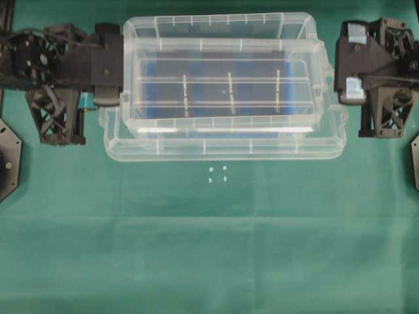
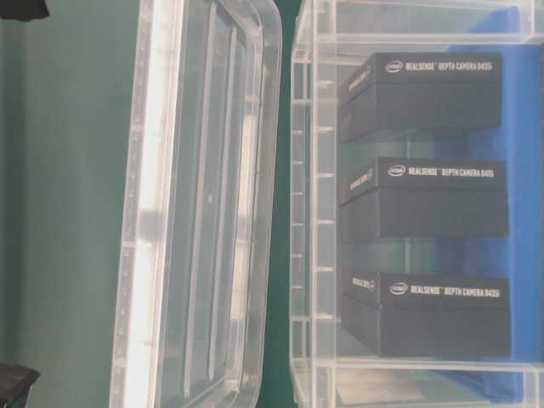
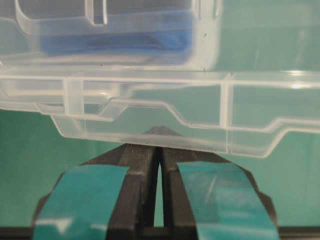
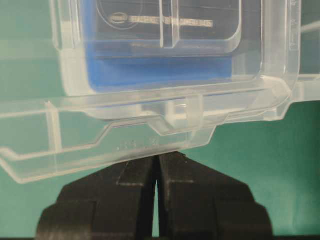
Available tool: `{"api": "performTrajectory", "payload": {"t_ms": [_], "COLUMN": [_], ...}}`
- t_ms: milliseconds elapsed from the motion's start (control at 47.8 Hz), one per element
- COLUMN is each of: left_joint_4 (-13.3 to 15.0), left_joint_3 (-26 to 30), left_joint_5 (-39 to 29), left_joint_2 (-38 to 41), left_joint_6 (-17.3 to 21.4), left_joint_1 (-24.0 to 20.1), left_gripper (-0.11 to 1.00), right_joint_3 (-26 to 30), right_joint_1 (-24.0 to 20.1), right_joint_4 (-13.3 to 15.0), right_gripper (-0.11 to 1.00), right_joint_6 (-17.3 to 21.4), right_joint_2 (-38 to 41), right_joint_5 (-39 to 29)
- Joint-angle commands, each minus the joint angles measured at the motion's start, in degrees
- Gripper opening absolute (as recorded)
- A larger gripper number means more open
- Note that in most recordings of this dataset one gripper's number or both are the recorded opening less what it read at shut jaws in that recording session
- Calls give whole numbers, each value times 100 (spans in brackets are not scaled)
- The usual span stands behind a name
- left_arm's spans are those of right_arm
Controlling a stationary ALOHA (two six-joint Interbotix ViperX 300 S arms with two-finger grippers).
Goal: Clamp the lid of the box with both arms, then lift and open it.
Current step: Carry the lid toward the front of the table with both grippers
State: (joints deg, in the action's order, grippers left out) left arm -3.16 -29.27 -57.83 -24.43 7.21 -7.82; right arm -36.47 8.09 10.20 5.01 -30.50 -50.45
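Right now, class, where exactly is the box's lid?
In the overhead view the lid is held mid-table between the left gripper and right gripper, overlapping the box, shifted toward the near side.

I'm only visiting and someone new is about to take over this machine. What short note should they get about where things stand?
Left gripper: fingers shut on the lid's end edge.
Right gripper: fingers shut on the lid's opposite end.
The lid is off the box, held between both arms, offset toward the near side of the table and overlapping the box in the overhead view.
The box sits on the green cloth, open, with three black camera cartons on its blue floor.
Done: clamping, lifting. Under way: opening.
Left: moving the lid clear of the box; the lid is not set down.
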Motion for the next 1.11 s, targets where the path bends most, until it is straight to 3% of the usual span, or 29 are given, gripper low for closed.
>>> {"api": "performTrajectory", "payload": {"t_ms": [0, 168, 356, 565, 670, 775, 1089], "left_joint_4": [35, -9, -193, -747, -1028, -1116, -1116], "left_joint_3": [141, 123, 97, 97, 132, 158, 211], "left_joint_5": [105, 97, 97, -44, -272, -369, -404], "left_joint_2": [18, 26, 70, 114, 176, 220, 334], "left_joint_6": [-149, -466, -914, -1661, -2180, -2522, -2795], "left_joint_1": [246, 598, 1002, 1573, 1828, 2092, 2443], "left_gripper": [1, 1, 1, 1, 1, 1, 1], "right_joint_3": [387, 404, 483, 642, 729, 817, 1072], "right_joint_1": [-483, -1055, -1652, -2303, -2540, -2698, -2988], "right_joint_4": [272, 861, 1283, 1626, 1687, 1723, 1758], "right_gripper": [0, 0, 0, 0, 0, 0, 0], "right_joint_6": [448, 1266, 2083, 2821, 3085, 3252, 3296], "right_joint_2": [0, 0, 70, 316, 475, 615, 932], "right_joint_5": [79, -202, -580, -896, -976, -1046, -1134]}}
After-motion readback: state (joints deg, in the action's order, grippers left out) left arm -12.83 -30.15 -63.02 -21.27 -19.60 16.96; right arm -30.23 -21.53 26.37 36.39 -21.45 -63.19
